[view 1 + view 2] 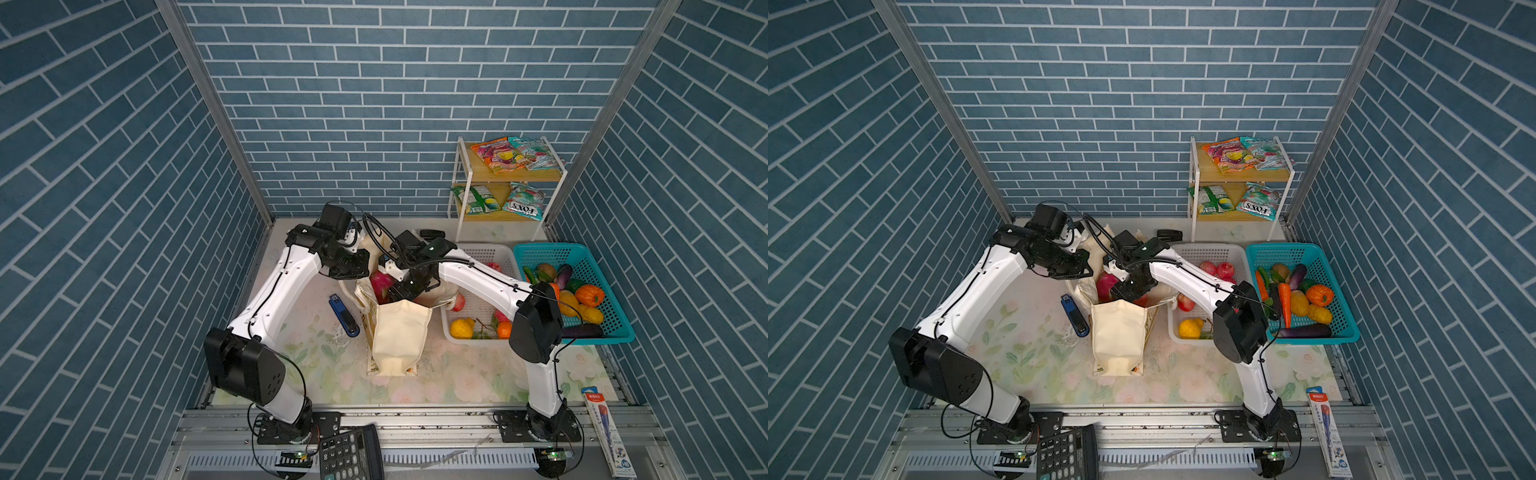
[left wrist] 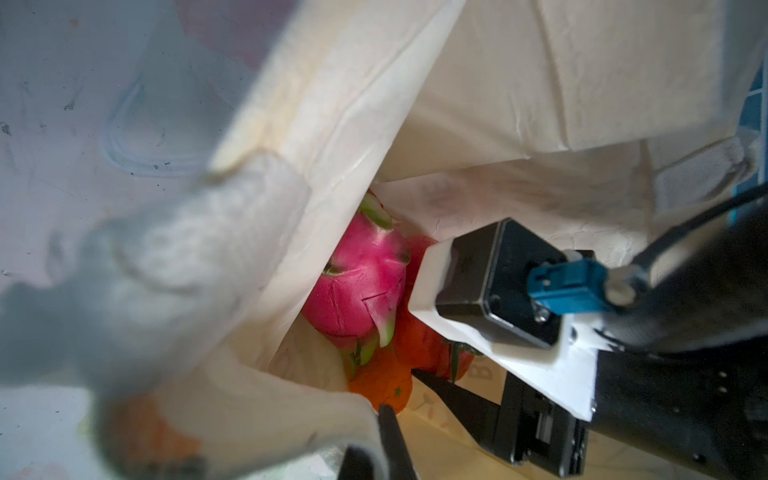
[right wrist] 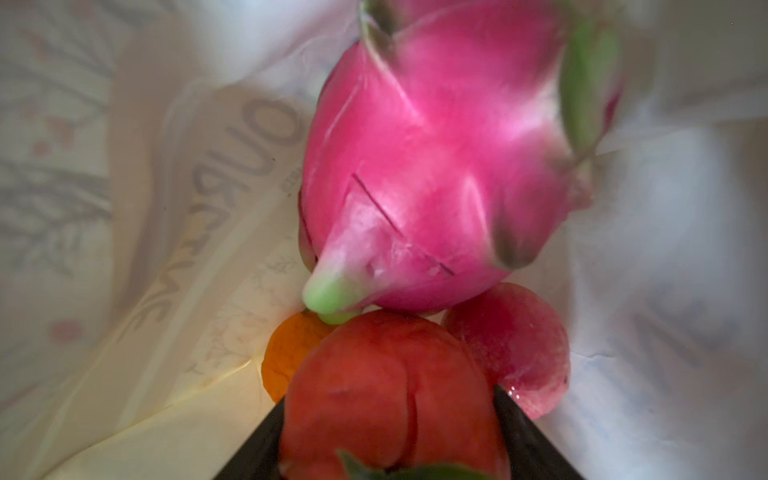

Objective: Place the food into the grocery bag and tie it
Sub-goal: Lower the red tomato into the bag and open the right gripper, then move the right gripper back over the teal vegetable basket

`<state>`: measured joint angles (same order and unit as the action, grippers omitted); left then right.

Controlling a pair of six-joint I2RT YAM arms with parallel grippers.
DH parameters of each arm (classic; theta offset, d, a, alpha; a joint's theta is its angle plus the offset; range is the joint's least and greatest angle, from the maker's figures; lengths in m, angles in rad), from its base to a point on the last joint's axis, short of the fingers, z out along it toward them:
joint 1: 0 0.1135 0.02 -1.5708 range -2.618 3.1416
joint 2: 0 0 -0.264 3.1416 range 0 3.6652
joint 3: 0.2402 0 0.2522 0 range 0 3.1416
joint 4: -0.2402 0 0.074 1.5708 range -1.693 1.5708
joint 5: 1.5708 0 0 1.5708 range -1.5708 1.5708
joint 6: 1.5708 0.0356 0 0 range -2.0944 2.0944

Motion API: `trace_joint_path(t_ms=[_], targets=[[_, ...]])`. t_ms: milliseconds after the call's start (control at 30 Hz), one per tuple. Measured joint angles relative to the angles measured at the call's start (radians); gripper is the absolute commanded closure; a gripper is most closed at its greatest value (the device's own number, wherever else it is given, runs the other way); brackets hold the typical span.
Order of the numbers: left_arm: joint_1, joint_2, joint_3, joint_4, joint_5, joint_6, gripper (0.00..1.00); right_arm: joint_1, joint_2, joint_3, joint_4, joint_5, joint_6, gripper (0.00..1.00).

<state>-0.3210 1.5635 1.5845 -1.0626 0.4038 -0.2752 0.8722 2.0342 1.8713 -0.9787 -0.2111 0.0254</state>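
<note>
Left gripper (image 2: 370, 432): closing down fully on a fold of the tall cream canvas tote bag (image 1: 399, 332) at its rim, cloth running in between the dark fingers (image 2: 394, 440); sitting at the 10 o'clock edge of the bag's mouth in both top views.
Right gripper (image 3: 390, 395): jaws standing wide, pressing on both sides of a round red-orange fruit with a green leafy cap (image 3: 382, 361); reaching down into the bag's mouth from 3 o'clock.
Dragon fruit: magenta dragon fruit with green scales (image 3: 436, 166) lying inside the bag, showing over the rim at the mouth's 10 o'clock side (image 1: 380, 282), one green tip just beside the held fruit.
Other fruit in bag: small round orange fruit (image 3: 286, 357) and pink-red round fruit (image 3: 515, 345) lying partly covered under the dragon fruit.
Packets: orange-pink crinkly snack packet (image 1: 496, 153) and teal crinkly snack packet (image 1: 536, 151) lying flat on the white-framed wooden rack (image 1: 484, 174), at 1 o'clock from the bag, well apart from it.
Hidden: both grippers' fingertips being covered by wrists and rim in both top views; white strap handle (image 2: 187, 249) blurring across the left wrist view; dark lettering (image 3: 249, 145) showing reversed through the cloth, too soft to read.
</note>
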Motion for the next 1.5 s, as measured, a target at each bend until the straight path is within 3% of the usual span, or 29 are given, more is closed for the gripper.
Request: trace_joint_path(t_ms=[67, 100, 133, 700, 1033, 1300, 1500], targets=[[0.0, -0.006, -0.008, 0.006, -0.002, -0.002, 0.95, 0.0, 0.0, 0.0, 0.005, -0.002, 0.0, 0.2], [0.0, -0.009, -0.011, 0.007, -0.003, -0.002, 0.95, 0.0, 0.0, -0.001, 0.008, -0.002, 0.0, 0.03], [0.0, -0.011, -0.013, 0.008, -0.003, -0.002, 0.95, 0.0, 0.0, -0.001, 0.013, -0.002, -0.003, 0.01], [0.0, -0.019, -0.023, 0.012, -0.003, -0.002, 0.95, -0.005, -0.015, 0.0, 0.043, 0.053, -0.008, 0.01], [0.0, -0.026, -0.035, 0.022, -0.002, -0.001, 0.95, -0.026, -0.196, 0.038, 0.05, 0.171, -0.026, 0.01], [0.0, -0.026, -0.035, 0.022, -0.002, 0.013, 0.95, -0.108, -0.335, 0.042, 0.074, 0.267, -0.025, 0.01], [0.0, -0.026, -0.035, 0.022, 0.002, 0.022, 0.95, -0.248, -0.477, -0.119, 0.125, 0.356, 0.008, 0.01]])
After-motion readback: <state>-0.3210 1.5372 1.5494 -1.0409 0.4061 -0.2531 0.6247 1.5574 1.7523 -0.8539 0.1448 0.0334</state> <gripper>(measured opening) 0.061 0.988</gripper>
